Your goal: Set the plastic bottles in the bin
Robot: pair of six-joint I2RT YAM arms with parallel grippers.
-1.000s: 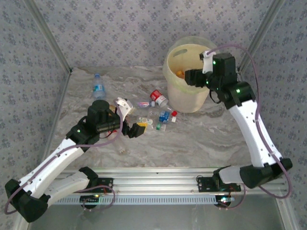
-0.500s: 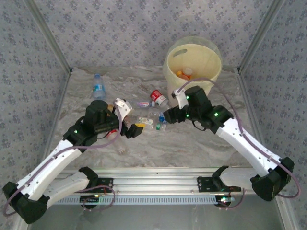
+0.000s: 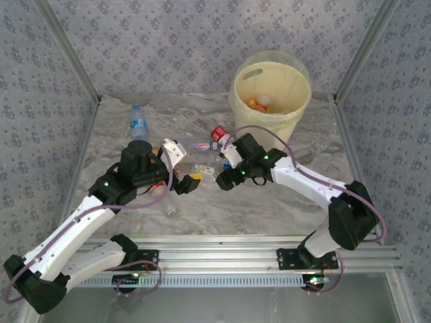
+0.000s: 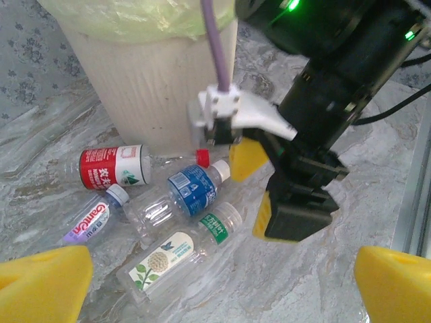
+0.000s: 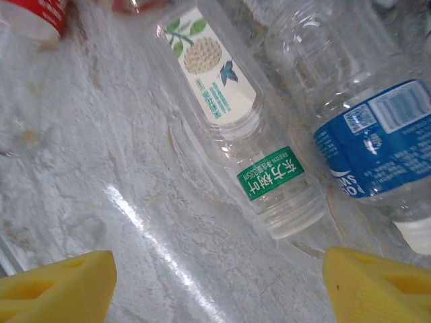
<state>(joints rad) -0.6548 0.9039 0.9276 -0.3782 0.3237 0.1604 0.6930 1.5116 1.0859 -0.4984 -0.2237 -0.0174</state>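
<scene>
Taking in the marble table (image 3: 283, 195) first, stretching pale and veined beneath everything. Finding the bin (image 3: 283, 120) standing upright at the far right of it, wearing a translucent liner over its rim and holding an orange-labelled bottle (image 3: 254, 103) inside. Seeing both arms reaching inward from the near edge toward the middle of the table. Noting the left gripper (image 3: 190, 182) hanging high at the left of the loose bottles, its yellow pads (image 4: 44, 282) standing wide apart and gripping nothing. Noting the right gripper (image 4: 259, 188) hovering just over the same cluster in front of the bin, fingers apart too, with nothing clamped between them. Spotting a lone bottle (image 3: 137, 121) lying well apart at the far left. Picking out, in the cluster near the foot of the bin, a blue-label bottle (image 4: 192, 192), a leaf-label bottle (image 4: 178, 249) with a green band just beside it, a red-label bottle (image 4: 111, 166) and a purple-label bottle (image 4: 91, 222), all lying on their sides on the marble.
</scene>
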